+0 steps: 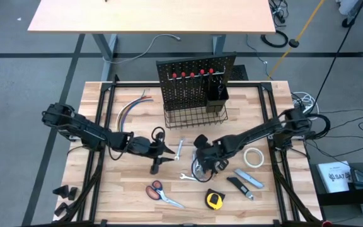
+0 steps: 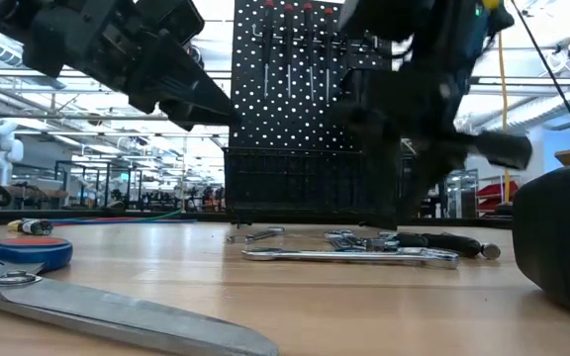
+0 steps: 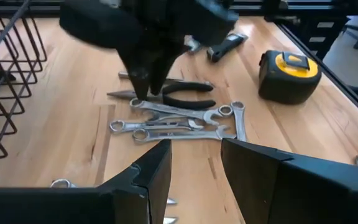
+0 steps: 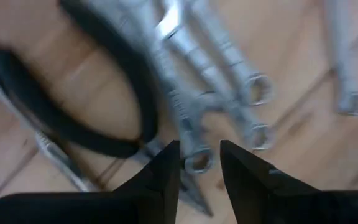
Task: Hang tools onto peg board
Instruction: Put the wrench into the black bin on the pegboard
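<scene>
Several silver wrenches (image 3: 179, 121) and black-handled pliers (image 3: 188, 93) lie in a pile on the table (image 1: 200, 169). My right gripper (image 4: 197, 165) is open and points down over the pile. Its fingertips stand on either side of one wrench's ring end (image 4: 197, 163). It also shows in the left wrist view (image 3: 143, 87). My left gripper (image 3: 194, 168) is open and empty, level above the table just left of the pile (image 1: 164, 151). The black peg board (image 1: 195, 77) stands at the far middle with its wire basket (image 1: 193, 115) and cup (image 1: 218, 94). My right gripper comes from above at the ring end (image 4: 197, 163) of a wrench in the pile. One finger stands on each side of it. I cannot tell whether they touch it. The wrench lies flat on the table.
Orange-handled scissors (image 1: 162, 194), a yellow tape measure (image 1: 214, 200), a utility knife (image 1: 249, 178), a white tape roll (image 1: 253, 157) and two loose wrenches (image 1: 179, 148) (image 1: 188, 177) lie around the pile. Coloured wires (image 1: 131, 107) lie at the far left.
</scene>
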